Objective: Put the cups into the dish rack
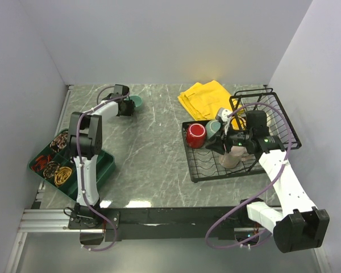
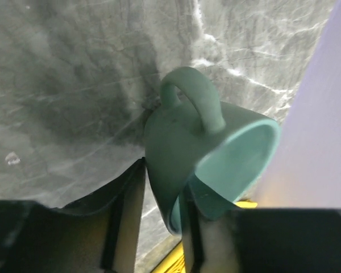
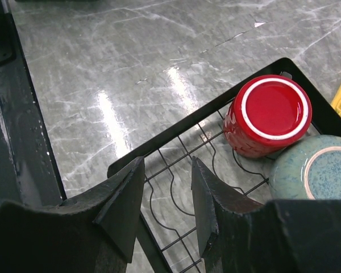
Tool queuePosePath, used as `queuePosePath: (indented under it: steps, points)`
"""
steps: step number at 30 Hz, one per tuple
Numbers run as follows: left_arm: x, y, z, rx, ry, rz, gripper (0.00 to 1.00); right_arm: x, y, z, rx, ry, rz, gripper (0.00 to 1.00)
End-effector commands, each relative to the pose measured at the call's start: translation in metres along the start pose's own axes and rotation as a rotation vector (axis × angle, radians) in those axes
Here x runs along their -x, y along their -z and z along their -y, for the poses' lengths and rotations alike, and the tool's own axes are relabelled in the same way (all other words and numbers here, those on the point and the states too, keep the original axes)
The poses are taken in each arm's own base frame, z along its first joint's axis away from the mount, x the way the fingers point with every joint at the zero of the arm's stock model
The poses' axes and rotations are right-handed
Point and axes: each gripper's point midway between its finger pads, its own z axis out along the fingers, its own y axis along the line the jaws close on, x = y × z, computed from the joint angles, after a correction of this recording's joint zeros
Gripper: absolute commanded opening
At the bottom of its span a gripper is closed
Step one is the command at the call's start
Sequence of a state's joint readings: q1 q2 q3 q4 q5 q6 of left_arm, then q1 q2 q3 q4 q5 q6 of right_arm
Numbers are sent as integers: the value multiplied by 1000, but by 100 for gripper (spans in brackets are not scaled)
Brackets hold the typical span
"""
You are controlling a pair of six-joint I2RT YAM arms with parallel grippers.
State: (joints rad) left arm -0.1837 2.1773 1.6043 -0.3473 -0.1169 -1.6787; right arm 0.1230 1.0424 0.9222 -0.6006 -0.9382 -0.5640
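A small teal cup (image 1: pixel 136 102) sits at the back left of the table. My left gripper (image 1: pixel 125 106) is closing on the wall of this teal cup (image 2: pixel 182 142), one finger inside the rim and one outside, with the handle up. The black wire dish rack (image 1: pixel 192 166) stands at the right. It holds an upside-down red cup (image 1: pixel 195 135), a grey-teal cup (image 1: pixel 213 129) and a beige-pink cup (image 1: pixel 231 157). My right gripper (image 3: pixel 167 170) hangs open and empty over the rack's wire floor (image 3: pixel 176 133), near the red cup (image 3: pixel 270 114) and the grey-teal cup (image 3: pixel 315 170).
A yellow cloth (image 1: pixel 206 98) lies behind the rack. The rack's raised basket section (image 1: pixel 273 116) is at the far right. A dark green compartmented tray (image 1: pixel 105 165) with small items sits at the left edge by the left arm's base. Walls close in at the back and both sides.
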Motion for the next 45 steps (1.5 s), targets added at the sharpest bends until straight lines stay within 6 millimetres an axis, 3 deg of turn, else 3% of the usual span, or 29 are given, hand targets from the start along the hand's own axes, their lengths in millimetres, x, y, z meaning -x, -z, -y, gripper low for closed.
queuePosePath:
  steps: [1, 2, 5, 8, 11, 13, 15, 16, 17, 18, 19, 20, 21, 25, 28, 31, 37, 45]
  points:
    - [1, -1, 16, -45, -28, -21, 30, 5, 7, -2, 18, 16, 35, 46]
    - [2, 0, 18, -66, -46, -31, 21, 5, 7, -2, 21, 13, 38, 46]
    - [6, 12, 29, -129, -138, -35, 7, 4, 11, -2, 20, 13, 47, 46]
    - [10, 40, 58, -250, -334, -22, 1, 2, 12, -1, 15, 12, 43, 46]
    - [0, 87, 80, -430, -588, -44, 1, 1, 16, 2, -4, 28, 38, 47]
    - [-22, 133, 83, -609, -752, -143, 1, 6, 19, -1, -7, 29, 39, 53]
    - [-33, 158, 69, -712, -960, -176, 1, 26, 28, -4, -1, 67, 51, 66]
    - [-46, 187, 53, -812, -1042, -241, 1, 28, 32, -11, 16, 49, 34, 70]
    - [-51, 200, 42, -873, -1150, -247, 1, 35, 36, -13, 21, 54, 32, 73]
    - [-57, 214, 32, -925, -1210, -260, 2, 58, 44, -13, 15, 93, 50, 81]
    - [-73, 242, 8, -1009, -1284, -322, 1, 62, 49, -21, 32, 70, 39, 85]
    - [-80, 257, 0, -1091, -1383, -310, 1, 72, 51, -28, 59, 67, 48, 89]
    - [-89, 271, -10, -1148, -1433, -326, 1, 92, 56, -31, 73, 95, 67, 100]
    - [-138, 352, -58, -1446, -1601, -465, 1, 128, 54, -59, 170, 39, 104, 100]
    - [-162, 401, -79, -1621, -1644, -533, 1, 157, 47, -80, 235, 13, 170, 100]
    - [-174, 445, -91, -1803, -1624, -562, 1, 177, 47, -105, 361, -20, 240, 100]
    - [-185, 493, -105, -1983, -1541, -635, 1, 200, 49, -118, 516, -137, 282, 100]
    - [-205, 520, -105, -2063, -1379, -690, 1, 212, 37, -119, 535, -154, 273, 100]
